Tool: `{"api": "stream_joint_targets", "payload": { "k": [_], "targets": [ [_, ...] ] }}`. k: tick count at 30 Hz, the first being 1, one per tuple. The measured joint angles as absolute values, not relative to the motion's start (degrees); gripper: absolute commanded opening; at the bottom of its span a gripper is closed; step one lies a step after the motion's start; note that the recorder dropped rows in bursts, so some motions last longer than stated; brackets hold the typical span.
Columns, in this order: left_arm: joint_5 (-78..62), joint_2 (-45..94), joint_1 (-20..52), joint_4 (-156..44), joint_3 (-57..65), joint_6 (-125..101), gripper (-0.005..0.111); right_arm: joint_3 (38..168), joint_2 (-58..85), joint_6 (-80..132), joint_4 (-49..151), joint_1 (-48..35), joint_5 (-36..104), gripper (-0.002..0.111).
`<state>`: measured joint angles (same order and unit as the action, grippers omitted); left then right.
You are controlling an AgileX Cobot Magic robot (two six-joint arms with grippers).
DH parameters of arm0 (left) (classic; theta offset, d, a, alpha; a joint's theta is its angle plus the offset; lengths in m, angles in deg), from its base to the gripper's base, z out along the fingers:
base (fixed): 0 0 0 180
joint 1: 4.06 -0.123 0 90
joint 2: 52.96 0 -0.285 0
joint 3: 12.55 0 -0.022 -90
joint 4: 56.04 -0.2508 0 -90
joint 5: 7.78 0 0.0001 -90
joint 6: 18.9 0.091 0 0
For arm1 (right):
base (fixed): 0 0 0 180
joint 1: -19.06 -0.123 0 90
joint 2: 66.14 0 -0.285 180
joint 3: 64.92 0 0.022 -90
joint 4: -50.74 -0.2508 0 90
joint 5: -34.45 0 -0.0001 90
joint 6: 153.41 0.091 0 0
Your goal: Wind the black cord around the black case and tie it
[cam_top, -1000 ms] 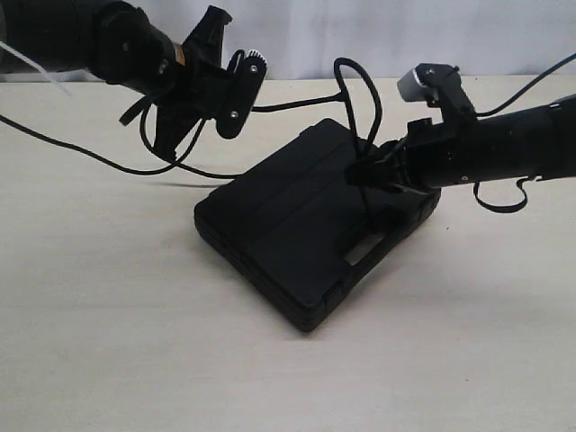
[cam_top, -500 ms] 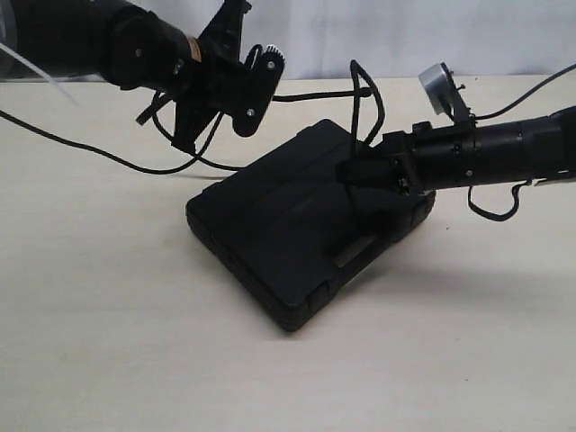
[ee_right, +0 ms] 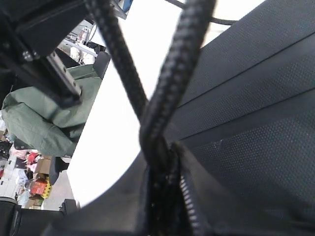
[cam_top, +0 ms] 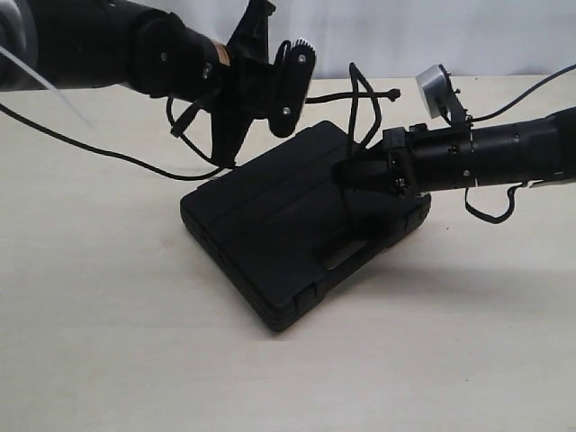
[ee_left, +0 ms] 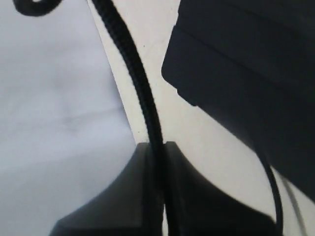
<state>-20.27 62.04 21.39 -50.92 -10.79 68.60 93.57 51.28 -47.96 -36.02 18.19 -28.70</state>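
The black case [cam_top: 270,225] lies flat at mid-frame in the exterior view, set diagonally on the worktop [cam_top: 108,360]. Its lid ribs run from lower left to upper right and its handle edge faces the lower right. The left gripper [ee_left: 157,152], above the case's upper-left edge, is pinched tight on the black cord [cam_top: 360,94], which runs rightward from it to a free end just past the loop that stands up from the right gripper [ee_right: 162,162], likewise clamped on it. Bare worktop spreads across the whole lower half and the left of the frame.
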Motion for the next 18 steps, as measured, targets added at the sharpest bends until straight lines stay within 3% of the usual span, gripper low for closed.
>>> {"api": "stream_joint_targets", "payload": {
  "k": [7,18],
  "targets": [
    [-20.8,62.0,23.3,-35.4,-10.8,68.6,0.0,93.6,51.3,-48.0,-36.1,18.2,-28.9,0.005],
    [-28.3,62.0,24.1,-30.1,-10.8,68.6,0.0,93.6,51.4,-49.6,-37.0,18.2,-29.0,0.005]
  ]
}}
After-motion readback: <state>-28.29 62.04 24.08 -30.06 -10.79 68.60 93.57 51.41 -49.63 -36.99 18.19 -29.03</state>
